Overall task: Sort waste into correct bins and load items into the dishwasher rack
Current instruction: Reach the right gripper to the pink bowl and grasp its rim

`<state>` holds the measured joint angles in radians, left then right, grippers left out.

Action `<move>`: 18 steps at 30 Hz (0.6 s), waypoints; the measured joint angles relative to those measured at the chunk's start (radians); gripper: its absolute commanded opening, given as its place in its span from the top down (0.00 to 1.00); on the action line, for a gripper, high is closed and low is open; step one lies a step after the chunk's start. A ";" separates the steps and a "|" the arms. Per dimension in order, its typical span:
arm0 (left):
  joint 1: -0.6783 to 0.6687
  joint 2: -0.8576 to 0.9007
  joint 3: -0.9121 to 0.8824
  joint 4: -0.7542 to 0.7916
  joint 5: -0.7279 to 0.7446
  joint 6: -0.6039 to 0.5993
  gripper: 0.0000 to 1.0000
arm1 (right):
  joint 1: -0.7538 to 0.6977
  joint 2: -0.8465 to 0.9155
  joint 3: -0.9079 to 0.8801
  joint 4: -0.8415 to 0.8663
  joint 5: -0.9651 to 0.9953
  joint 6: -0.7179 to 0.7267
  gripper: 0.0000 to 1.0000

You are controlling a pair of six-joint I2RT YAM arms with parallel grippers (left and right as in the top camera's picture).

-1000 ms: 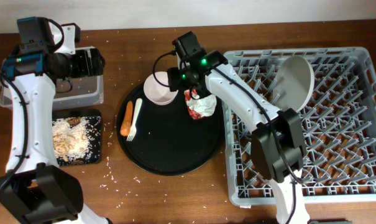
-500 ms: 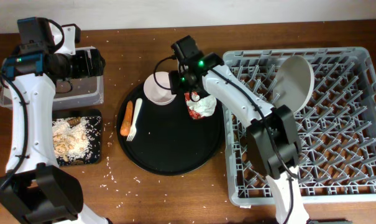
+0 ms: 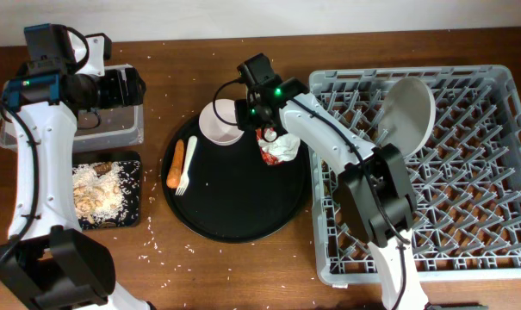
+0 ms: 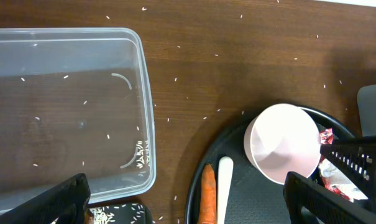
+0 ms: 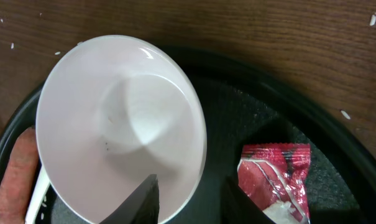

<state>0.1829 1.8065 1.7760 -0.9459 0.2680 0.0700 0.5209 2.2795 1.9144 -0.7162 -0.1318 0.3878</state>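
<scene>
Tool, right: right tool (image 5: pixel 186 198) is seen with its fingers parted, nothing gripped; the near rim of the bowl (image 5: pixel 122 118) lies between them.
Key relation: bowl sits up and left of the tool in the right wrist view, rim already straddled, so a closing pinch on that rim is judged the next need.
Neighbour: wrapper (image 5: pixel 278 177) lies just beside the bowl, on the tool's other side, apart from it.
Support: both rest on the round black tray (image 3: pixel 234 207); carrot (image 3: pixel 176 164) and fork (image 3: pixel 188 164) lie side by side, long axes parallel.
Nearer arm: right; left tool (image 4: pixel 194 196) is held spread wide and empty by the clear tub (image 4: pixel 144 124).
Destination: rack (image 3: pixel 501 258), to the right.
Writing: none legible; the wrapper print is too small.
</scene>
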 measured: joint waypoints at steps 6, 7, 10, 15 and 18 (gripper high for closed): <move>0.000 0.000 0.000 0.000 0.000 0.000 0.01 | 0.000 0.048 -0.001 0.010 0.000 0.006 0.79; 0.000 0.000 0.000 0.000 0.000 0.000 0.01 | 0.000 0.048 -0.001 0.012 0.000 0.007 0.86; 0.000 0.000 0.000 0.000 0.000 0.000 0.01 | 0.000 0.048 -0.002 0.015 0.000 0.010 0.90; 0.000 0.000 0.000 0.000 0.000 0.000 0.01 | 0.000 0.048 -0.002 -0.014 0.000 0.010 0.96; 0.000 0.000 0.000 0.000 0.000 0.000 0.01 | 0.000 0.048 -0.002 -0.046 -0.001 -0.006 0.96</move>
<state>0.1829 1.8065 1.7760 -0.9459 0.2680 0.0700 0.5205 2.3276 1.9129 -0.7620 -0.1326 0.3813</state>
